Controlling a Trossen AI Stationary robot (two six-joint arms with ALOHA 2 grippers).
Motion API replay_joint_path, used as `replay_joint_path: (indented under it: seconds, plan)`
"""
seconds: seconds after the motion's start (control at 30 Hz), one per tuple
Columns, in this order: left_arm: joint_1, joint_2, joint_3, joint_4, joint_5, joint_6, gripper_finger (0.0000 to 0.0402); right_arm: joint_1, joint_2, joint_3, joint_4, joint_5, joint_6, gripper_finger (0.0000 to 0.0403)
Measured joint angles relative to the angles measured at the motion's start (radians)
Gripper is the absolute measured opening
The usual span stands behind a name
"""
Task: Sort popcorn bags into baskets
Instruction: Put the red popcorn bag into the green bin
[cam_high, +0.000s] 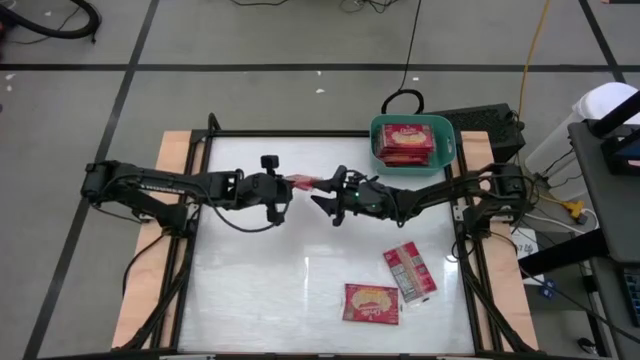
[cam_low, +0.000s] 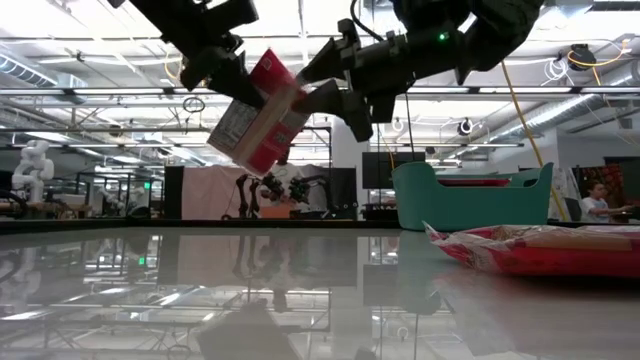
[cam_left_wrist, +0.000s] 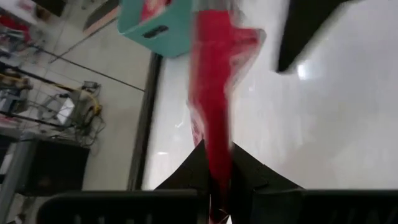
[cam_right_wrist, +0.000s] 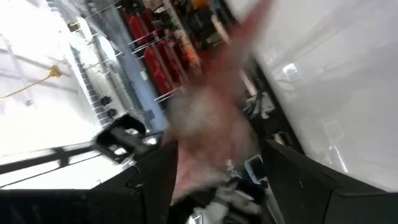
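A glossy white table (cam_high: 260, 260) with a black frame and wooden side boards carries two popcorn bags near its right near corner: one face-up (cam_high: 372, 303), one back-up (cam_high: 410, 271) just beside it

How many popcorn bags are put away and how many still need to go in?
Done: the green basket already holds some red bags, too stacked to count. In hand: the left gripper pinches one bag in the air, with the right gripper open beside it. Left: two bags still lie on the table.
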Motion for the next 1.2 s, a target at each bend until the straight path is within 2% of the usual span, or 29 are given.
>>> replay_joint_path:
  seconds: [0.47,0.83,1.0,1.1,1.2]
  plan:
    - [0.003,0.025,0.000,-0.007,0.074,-0.012,0.0026,-0.028,-0.002,0.000,-0.019,-0.001,-0.040,0.0221]
    - [-0.008,0.025,0.000,0.098,0.063,0.060,0.0031,-0.057,-0.003,0.000,-0.012,-0.031,-0.092,0.0124]
    - [-0.010,0.025,0.000,0.109,0.038,0.043,0.0079,-0.066,-0.003,0.000,-0.006,-0.027,-0.150,0.0069]
    - [-0.015,0.025,0.000,0.104,0.026,0.039,0.0128,-0.072,-0.003,0.000,-0.012,-0.026,-0.195,0.0035]
    - [-0.032,0.025,0.000,0.076,-0.008,-0.029,0.0183,-0.087,-0.003,0.000,-0.010,-0.028,-0.260,0.0010]
